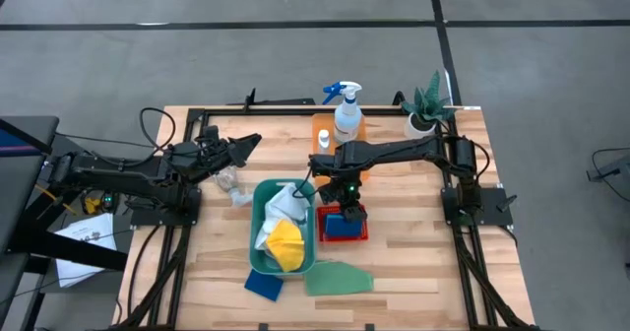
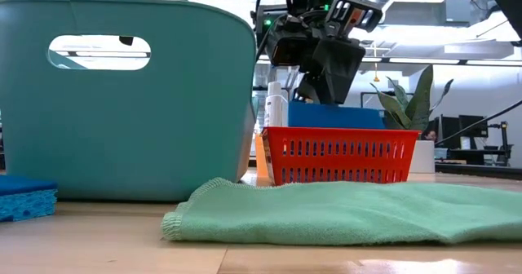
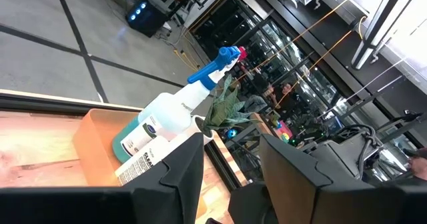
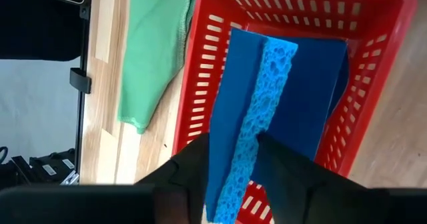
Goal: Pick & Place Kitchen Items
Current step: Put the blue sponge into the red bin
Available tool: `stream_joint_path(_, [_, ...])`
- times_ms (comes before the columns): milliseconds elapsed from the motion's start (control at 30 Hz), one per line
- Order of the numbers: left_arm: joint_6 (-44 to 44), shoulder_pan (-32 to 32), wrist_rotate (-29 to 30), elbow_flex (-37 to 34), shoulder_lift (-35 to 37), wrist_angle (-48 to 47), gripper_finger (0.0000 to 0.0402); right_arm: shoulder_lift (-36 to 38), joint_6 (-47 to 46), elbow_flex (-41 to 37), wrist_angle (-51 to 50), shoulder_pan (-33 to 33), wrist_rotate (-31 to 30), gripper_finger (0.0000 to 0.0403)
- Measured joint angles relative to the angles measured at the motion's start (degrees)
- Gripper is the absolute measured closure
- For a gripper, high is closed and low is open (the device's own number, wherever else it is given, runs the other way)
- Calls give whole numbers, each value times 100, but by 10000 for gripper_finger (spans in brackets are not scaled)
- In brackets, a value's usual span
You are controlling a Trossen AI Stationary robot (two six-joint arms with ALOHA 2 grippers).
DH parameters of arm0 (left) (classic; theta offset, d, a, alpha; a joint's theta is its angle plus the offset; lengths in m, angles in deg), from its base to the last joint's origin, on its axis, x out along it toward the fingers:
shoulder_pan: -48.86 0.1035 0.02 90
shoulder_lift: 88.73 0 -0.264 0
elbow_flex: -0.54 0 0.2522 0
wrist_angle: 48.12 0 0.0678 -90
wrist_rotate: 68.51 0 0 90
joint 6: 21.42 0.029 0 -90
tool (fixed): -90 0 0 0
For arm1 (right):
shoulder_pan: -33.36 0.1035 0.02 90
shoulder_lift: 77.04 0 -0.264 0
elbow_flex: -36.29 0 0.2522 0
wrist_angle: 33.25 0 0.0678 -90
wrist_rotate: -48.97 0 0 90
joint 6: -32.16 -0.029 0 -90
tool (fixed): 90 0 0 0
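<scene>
My right gripper points down over the red basket and is shut on a blue sponge that stands on edge in it. In the low view the sponge sticks up above the basket's rim. My left gripper is open and empty above the table's far left. A teal bin holds a white cloth and a yellow cloth. A second blue sponge and a green cloth lie flat on the table near its front edge. My right gripper pinches the sponge between its two fingers, one on each broad face, with the light porous edge facing up between them. The fingers come from above, pointing down. The sponge stands upright on edge, its lower part inside the red basket.
An orange tray at the far edge holds a clear spray bottle with a blue trigger and a small white bottle. A potted plant stands at the far right. The teal bin is close to the basket's left side.
</scene>
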Motion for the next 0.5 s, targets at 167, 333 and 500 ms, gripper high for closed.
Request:
stream_joint_path(167, [0,0,0,1,1,0,259,0,0,0,-10,-39,-10,244])
stream_joint_path(333, [0,0,0,-1,1,0,259,2,-19,0,-22,-72,-22,207])
stream_joint_path(500, [0,0,0,0,1,0,259,4,-105,0,-57,-70,-109,186])
